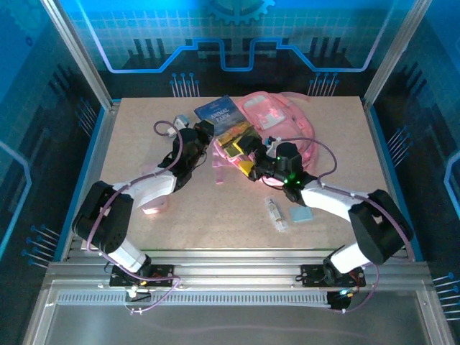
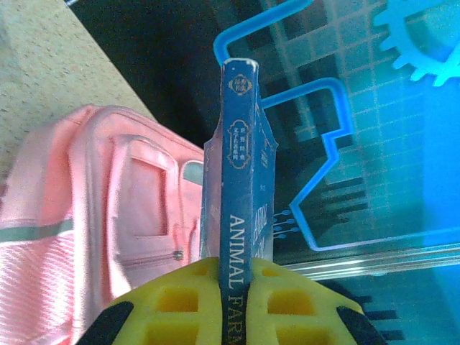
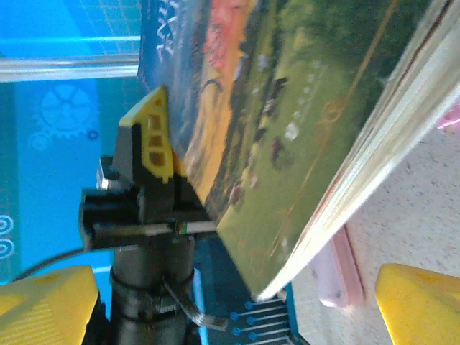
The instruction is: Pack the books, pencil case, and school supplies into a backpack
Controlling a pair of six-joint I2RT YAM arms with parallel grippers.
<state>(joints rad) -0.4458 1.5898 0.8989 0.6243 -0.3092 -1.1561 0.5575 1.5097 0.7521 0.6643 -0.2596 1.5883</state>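
The Animal Farm paperback (image 2: 237,144) is seen gripped by its spine in the nearly closed left end effector (image 2: 230,269), raised off the bench (image 1: 215,237) just beside the pink backpack (image 2: 108,215). The right end effector (image 1: 241,152) is held wide open close under the book's cover, with nothing gripped.

A slip is judged to be the main risk. The book is pinched at one end only, so it could pivot or drop if it is swung fast or caught on the backpack's fabric. Whether the backpack's mouth is open cannot be told, and a closed mouth could see the book pushed against the bag and the bag shoved along. With both end effectors crowded around one book, a knock between them is also possible.

Little room is left at the far side, where the book and bag lie near the bench's far edge. Open surface is offered in the near middle. The whitish tube (image 1: 277,214) and light-blue pad (image 1: 302,214) lie beside the right arm, and the pencil case (image 3: 336,277) rests on the bench.
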